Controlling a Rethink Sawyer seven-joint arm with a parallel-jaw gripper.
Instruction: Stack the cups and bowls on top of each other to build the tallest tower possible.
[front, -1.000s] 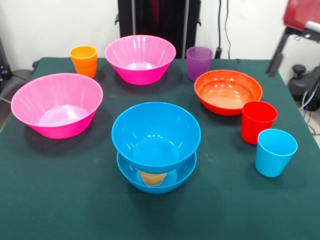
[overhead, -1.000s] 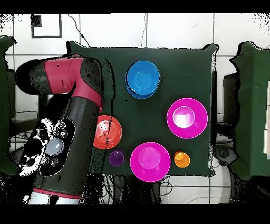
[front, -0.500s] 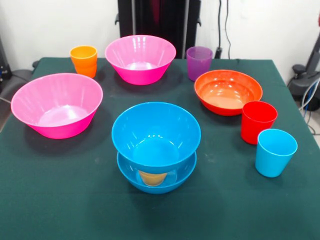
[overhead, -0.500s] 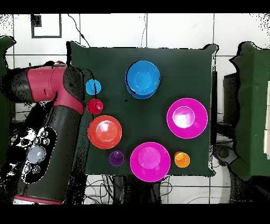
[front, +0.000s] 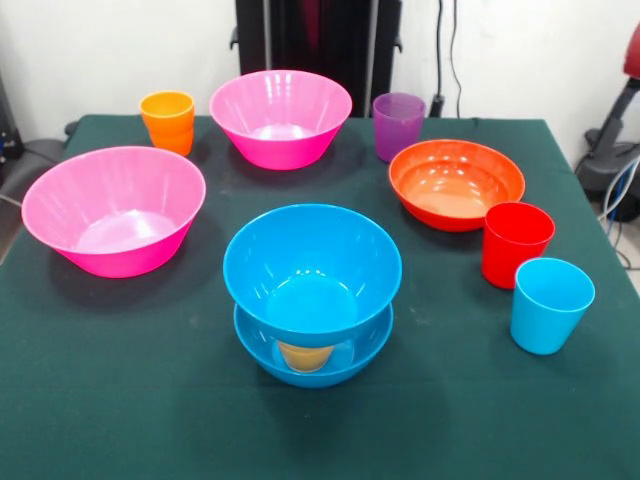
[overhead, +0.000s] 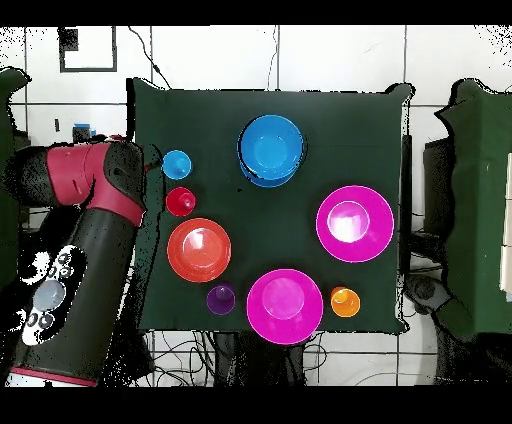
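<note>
Tower (front: 312, 290) stands on the green table (front: 120, 400): lower blue bowl (front: 312, 360) on the cloth, yellow cup (front: 305, 355) upright inside it, upper blue bowl (front: 312, 268) resting on that cup, mouth up. All other places are given from the tower, in the front view.

Left of it, one pink bowl (front: 113, 208), upright, well apart. Behind it, second pink bowl (front: 281, 116), upright. Orange cup (front: 168, 120) just left of that second pink bowl; purple cup (front: 398, 125) just right of it.

Right and behind the tower: orange-red bowl (front: 456, 183), upright. Red cup (front: 515, 243) close against the orange-red bowl's nearer right rim; contact unclear. Light blue cup (front: 550, 304) right of the tower, just in front of the red cup, upright, apart from it.

Overhead: red and black arm (overhead: 80, 260) lies along the table's edge, off the cloth, on the side of the light blue cup (overhead: 177, 163) and red cup (overhead: 181, 201). Its gripper is only partly visible in both views, so whether it is open or closed cannot be told.
</note>
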